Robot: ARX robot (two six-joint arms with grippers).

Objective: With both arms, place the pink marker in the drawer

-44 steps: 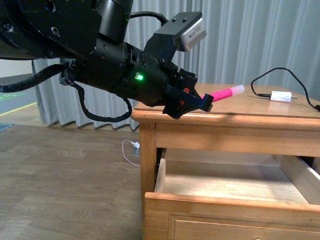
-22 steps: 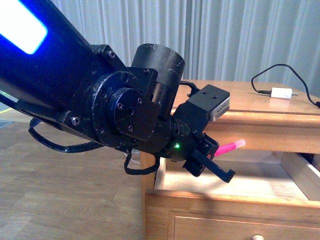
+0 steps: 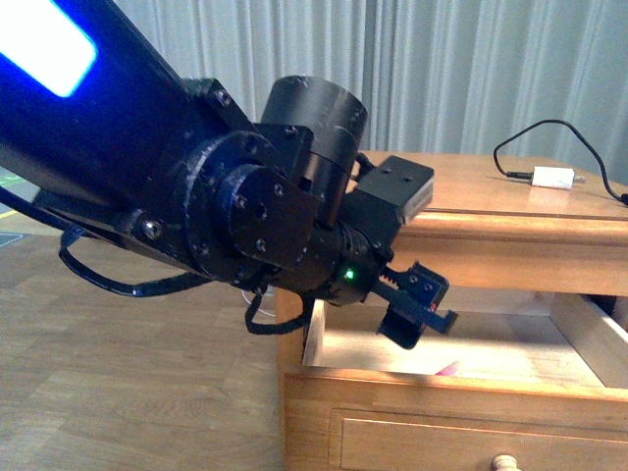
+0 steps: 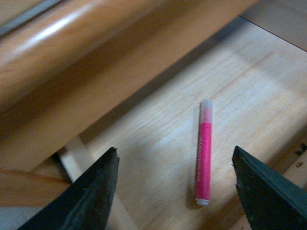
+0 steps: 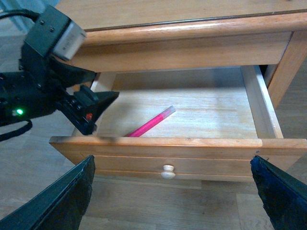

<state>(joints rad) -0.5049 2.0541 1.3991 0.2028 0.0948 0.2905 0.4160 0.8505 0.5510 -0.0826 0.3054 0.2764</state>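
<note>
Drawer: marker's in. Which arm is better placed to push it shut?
Right, likely. The right gripper, open, faces the drawer front, knob between its fingers. The left gripper hangs open over the marker in the drawer and must withdraw first.

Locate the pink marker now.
In the right wrist view, the pink marker lies flat inside the open drawer, toward its front left, beside the open left gripper.

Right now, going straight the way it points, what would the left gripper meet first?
The left gripper would likely meet the pink marker lying on the drawer floor; depth is unclear.
</note>
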